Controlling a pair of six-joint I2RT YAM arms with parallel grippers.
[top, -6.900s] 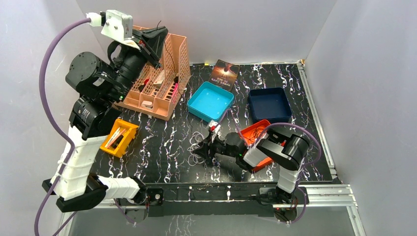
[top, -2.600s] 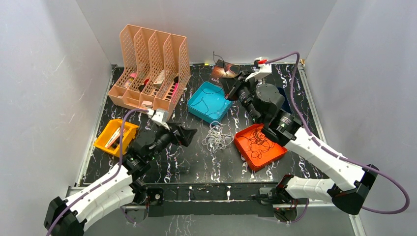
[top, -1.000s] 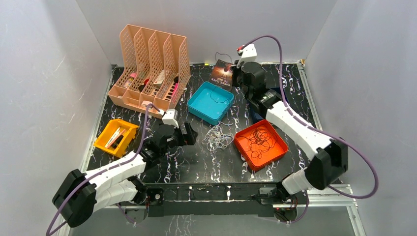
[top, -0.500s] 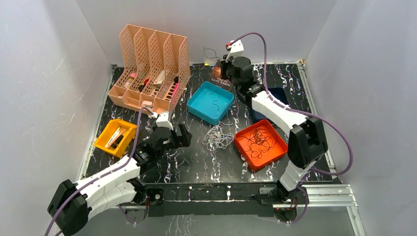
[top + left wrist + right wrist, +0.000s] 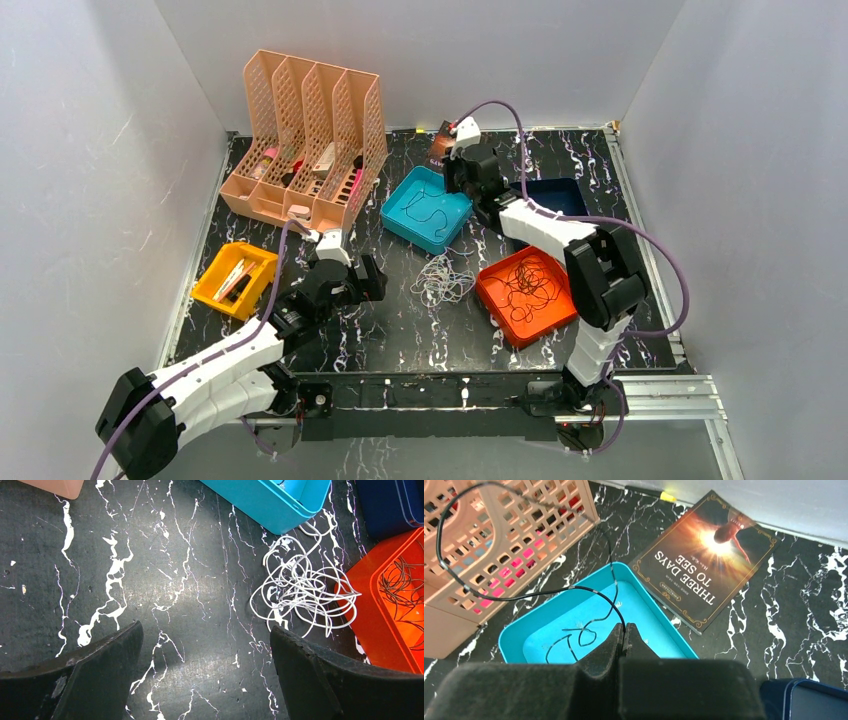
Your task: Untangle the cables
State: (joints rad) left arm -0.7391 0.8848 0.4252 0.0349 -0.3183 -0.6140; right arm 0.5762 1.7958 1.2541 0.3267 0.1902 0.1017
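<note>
Right hand [image 5: 624, 630]: closed, pinching a dark cable [image 5: 524, 596] above the teal tray [image 5: 644, 612].
Dark cable: one end is curled on the tray floor; the rest is arched up towards the rack [image 5: 499, 545].
Left hand [image 5: 205, 655]: wide open, nothing held, low over the bench [image 5: 150, 555].
White cables [image 5: 300, 587]: tangled on the bench, between the teal tray and the orange tray [image 5: 365, 625].
Risk: the springy strand may be flung over the rim on release, or snagged in the rack's lattice if lifted; so thin a cable could also be lost from the pinch.

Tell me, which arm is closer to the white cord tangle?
The left arm. Its open jaws hover beside the tangle; the right arm is at the teal tray, pinching a black cord.
</note>
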